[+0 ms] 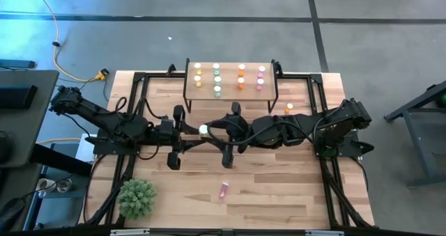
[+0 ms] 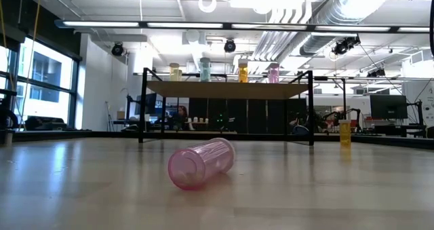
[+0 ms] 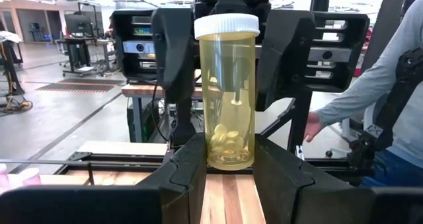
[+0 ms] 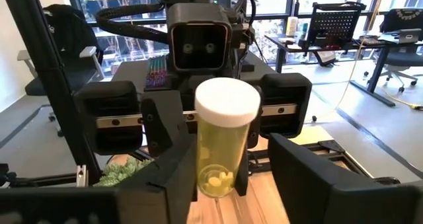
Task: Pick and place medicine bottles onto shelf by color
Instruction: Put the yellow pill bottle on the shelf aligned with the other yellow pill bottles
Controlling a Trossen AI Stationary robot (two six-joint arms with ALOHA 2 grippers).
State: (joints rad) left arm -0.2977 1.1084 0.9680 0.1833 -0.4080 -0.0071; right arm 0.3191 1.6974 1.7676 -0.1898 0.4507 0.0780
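Both arms meet mid-tabletop [image 1: 279, 194], a yellow bottle [image 3: 227, 92] upright between them, white cap up, a few pills at its base.

Left gripper [image 3: 227, 174]: fingers [image 3: 188, 178] closed snug on the lower part of the yellow bottle, one each side, touching it. Bottle stands well above the fingertips.

Right gripper [image 4: 254, 174]: faces the left one head-on at the same bottle. Fingers [image 4: 168, 168] sit either side of the bottle's body. One looks against it; the other shows a clear gap. Partly open, so I can't call it a grip.

From above, the bottle's cap [image 1: 203, 129] shows right where the two sets of fingers meet.

Shelf [image 1: 230, 90]: beyond the fingers at the tabletop's far edge, carrying four columns of bottles: yellow, green, orange, pink.

Pink bottle [image 1: 224, 189] on its side on the tabletop, on the near side, well apart from both grippers. Orange bottle [image 1: 289, 108] upright just beside the shelf's end.

Small green plant [image 1: 136, 198] at the near corner on the left arm's side. A person's hand [image 3: 312, 126] and grey sleeve show beyond the tabletop.
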